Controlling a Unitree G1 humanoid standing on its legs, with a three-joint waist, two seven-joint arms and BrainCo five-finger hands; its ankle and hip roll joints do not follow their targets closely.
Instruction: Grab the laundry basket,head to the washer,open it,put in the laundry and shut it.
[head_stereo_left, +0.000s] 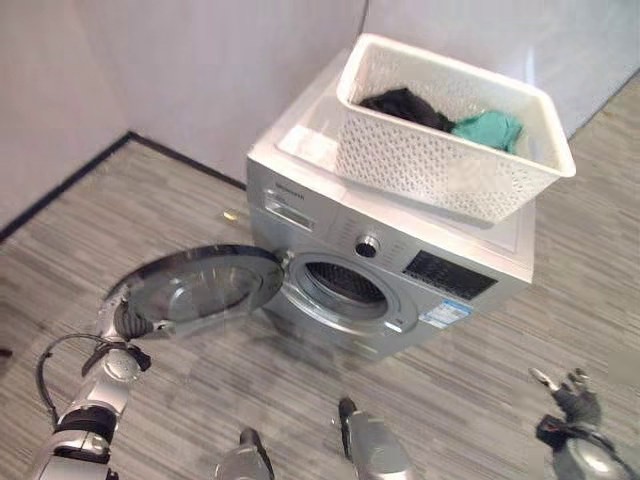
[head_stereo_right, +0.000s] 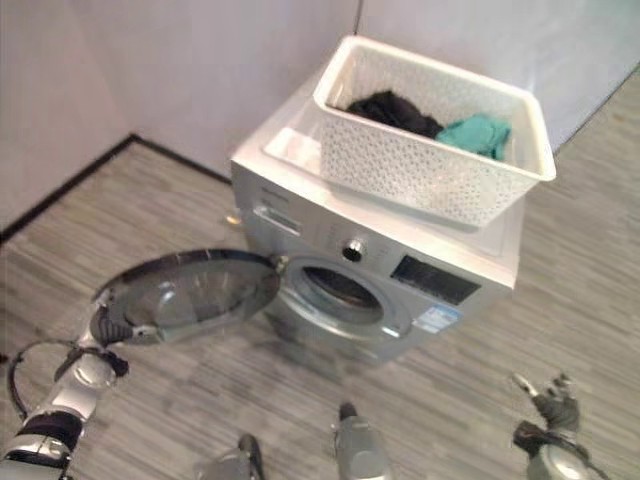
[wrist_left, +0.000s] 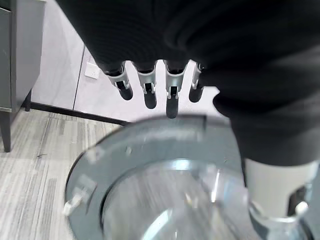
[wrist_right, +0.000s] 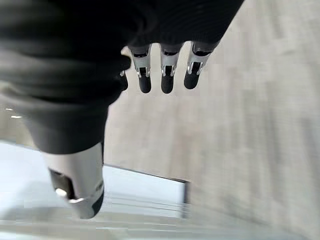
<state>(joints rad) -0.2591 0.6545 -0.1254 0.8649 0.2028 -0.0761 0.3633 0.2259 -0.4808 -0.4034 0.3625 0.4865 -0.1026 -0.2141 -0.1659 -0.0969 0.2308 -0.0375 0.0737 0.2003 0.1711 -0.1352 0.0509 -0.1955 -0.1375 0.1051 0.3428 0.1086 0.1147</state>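
Note:
A white perforated laundry basket (head_stereo_left: 450, 175) stands on top of the silver washer (head_stereo_left: 480, 255). A black garment (head_stereo_left: 405, 105) and a teal one (head_stereo_left: 487, 128) lie in it. The round washer door (head_stereo_left: 210, 285) is swung wide open to the left, and the dark drum opening (head_stereo_left: 340, 285) is exposed. My left hand (head_stereo_left: 125, 322) is at the door's far left rim. Its fingers (wrist_left: 171, 95) hang relaxed just over the door rim (wrist_left: 165, 130). My right hand (head_stereo_left: 575, 400) hovers low at the right over the floor, fingers (wrist_right: 167, 75) spread and holding nothing.
The washer backs onto pale walls, and a dark baseboard (head_stereo_left: 70, 180) runs along the left wall into the corner. Grey plank floor (head_stereo_left: 250, 390) lies in front of the washer. A dark cabinet (wrist_left: 10, 55) on legs stands by the wall in the left wrist view.

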